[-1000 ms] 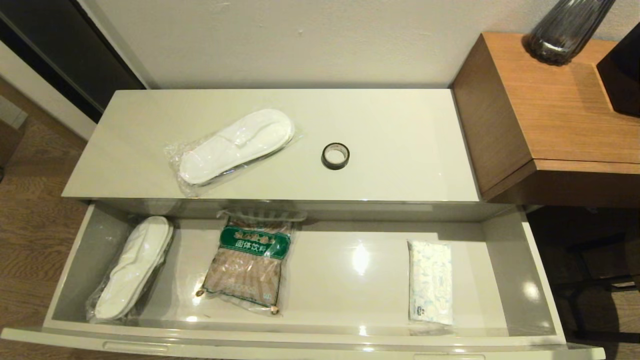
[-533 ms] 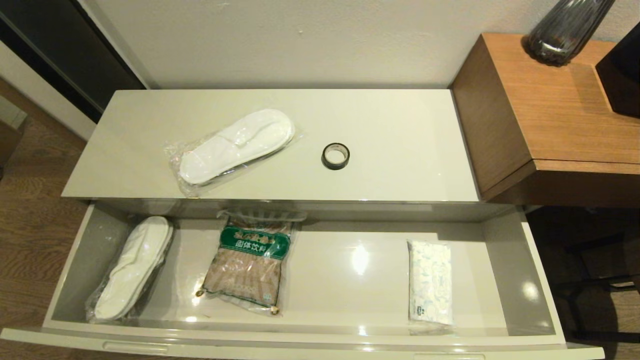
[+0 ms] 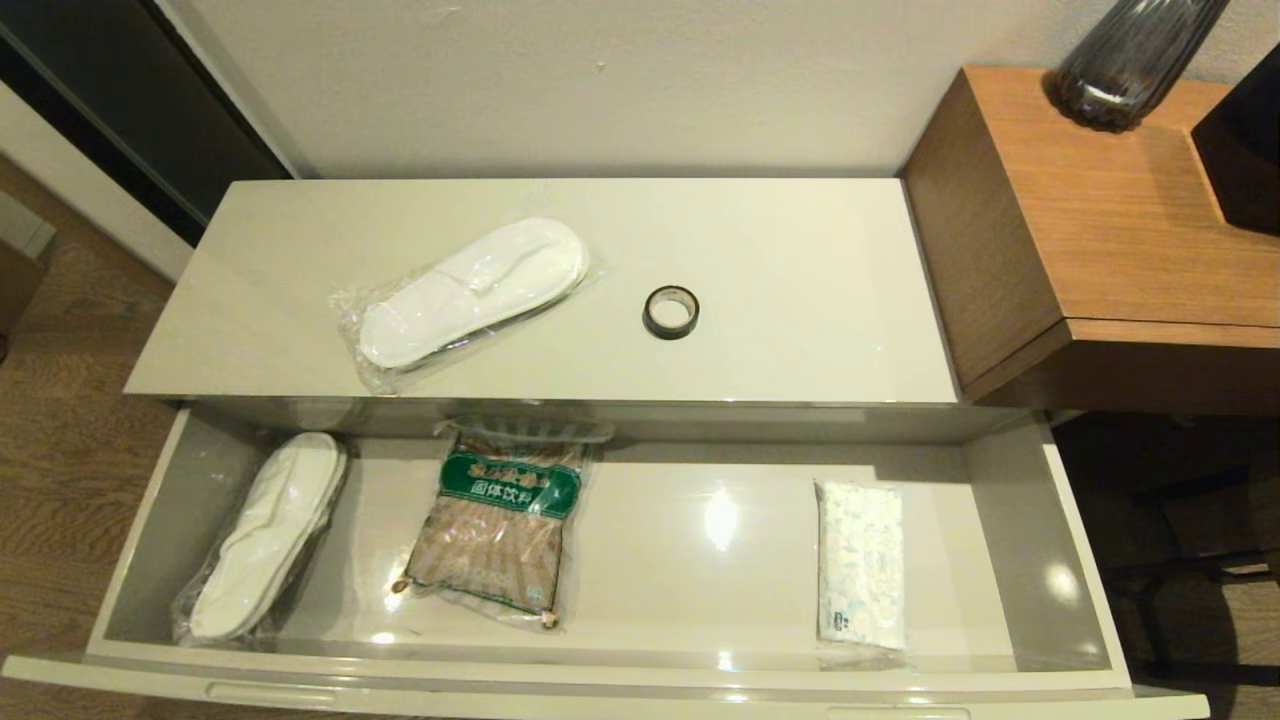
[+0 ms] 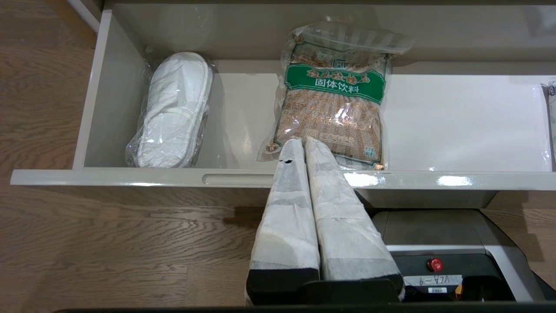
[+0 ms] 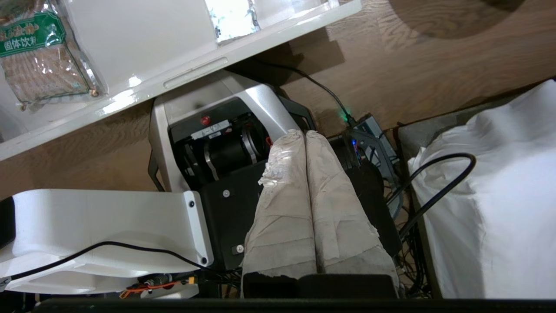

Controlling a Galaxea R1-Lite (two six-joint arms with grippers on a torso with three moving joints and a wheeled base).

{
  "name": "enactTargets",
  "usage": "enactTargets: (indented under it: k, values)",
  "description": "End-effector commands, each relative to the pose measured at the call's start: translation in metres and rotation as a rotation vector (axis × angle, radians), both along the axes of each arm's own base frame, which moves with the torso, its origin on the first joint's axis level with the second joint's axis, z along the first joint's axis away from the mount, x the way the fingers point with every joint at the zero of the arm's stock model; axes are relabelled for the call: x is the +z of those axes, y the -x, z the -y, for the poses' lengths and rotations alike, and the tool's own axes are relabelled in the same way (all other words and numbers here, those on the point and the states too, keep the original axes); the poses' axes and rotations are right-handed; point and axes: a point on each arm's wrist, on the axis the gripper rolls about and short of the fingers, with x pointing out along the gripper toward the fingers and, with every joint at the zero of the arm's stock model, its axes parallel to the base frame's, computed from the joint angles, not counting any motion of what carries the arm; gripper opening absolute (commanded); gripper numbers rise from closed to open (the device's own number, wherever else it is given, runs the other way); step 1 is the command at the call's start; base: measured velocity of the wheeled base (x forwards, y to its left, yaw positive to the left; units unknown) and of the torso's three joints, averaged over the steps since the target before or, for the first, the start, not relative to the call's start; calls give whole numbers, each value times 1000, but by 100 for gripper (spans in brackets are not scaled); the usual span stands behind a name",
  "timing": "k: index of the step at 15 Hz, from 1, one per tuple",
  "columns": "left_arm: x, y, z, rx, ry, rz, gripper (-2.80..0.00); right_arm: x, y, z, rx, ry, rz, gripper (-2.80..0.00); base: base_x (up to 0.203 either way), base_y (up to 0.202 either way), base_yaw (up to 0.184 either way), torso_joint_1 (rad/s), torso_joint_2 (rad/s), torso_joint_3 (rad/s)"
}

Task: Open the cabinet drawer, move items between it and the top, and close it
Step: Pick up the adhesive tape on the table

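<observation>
Head view: I see the cabinet drawer (image 3: 1040, 545) pulled fully out, the top (image 3: 800, 260) above it. On the top lie a bagged slipper pair (image 3: 470, 295) left of centre and the black tape roll (image 3: 671, 312) near the middle, well apart. In the drawer: a second slipper pair (image 3: 265, 530) at the left end, a green-labelled drink-mix bag (image 3: 500, 525) beside it, and the white packet (image 3: 860, 565) toward the right. Neither arm shows here.

Left wrist view: my left tool (image 4: 304, 145) is clenched, wrapped fingers pressed together, empty, hovering in front of the drawer front, tips lined up with the drink-mix bag (image 4: 334, 100). The drawer slippers (image 4: 173, 108) sit against the left wall.

Right wrist view: my right tool (image 5: 304, 137) is also clenched and empty, low over the robot's base (image 5: 226, 113), outside the drawer. The drawer front (image 5: 195, 74), the bag (image 5: 39, 56) and an edge of the white packet (image 5: 232, 17) show beyond it. A white cloth-covered bulk (image 5: 499, 195) and loose cables (image 5: 434, 191) lie close by.

Risks, as I judge them: raising the right arm could snag the cables or clip the protruding drawer front. Reaching in with a clenched tool would only shove the slick bags around. The tape roll may roll if nudged. Closing with the bag's tall edge up could jam it.
</observation>
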Motion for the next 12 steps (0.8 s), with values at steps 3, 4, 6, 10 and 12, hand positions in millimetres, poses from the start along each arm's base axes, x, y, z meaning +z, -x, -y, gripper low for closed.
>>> enactTargets:
  k: [3, 4, 6, 10, 12]
  values:
    - [0, 0, 0, 0, 0, 1, -280, 29, -39, -2, 60, -107, -34, -280, 0, 0, 0, 0, 0, 0]
    - [0, 0, 0, 0, 0, 0, -280, 44, -76, -1, 106, -136, -94, -280, 0, 0, 0, 0, 0, 0]
    - [0, 0, 0, 0, 0, 1, -280, 61, -166, 1, 201, -181, -227, -280, 0, 0, 0, 0, 0, 0]
    - [0, 0, 0, 0, 0, 1, -280, 57, -328, -35, 403, -207, -330, -280, 0, 0, 0, 0, 0, 0]
    - [0, 0, 0, 0, 0, 1, -280, 54, -380, -77, 476, -212, -291, -280, 0, 0, 0, 0, 0, 0]
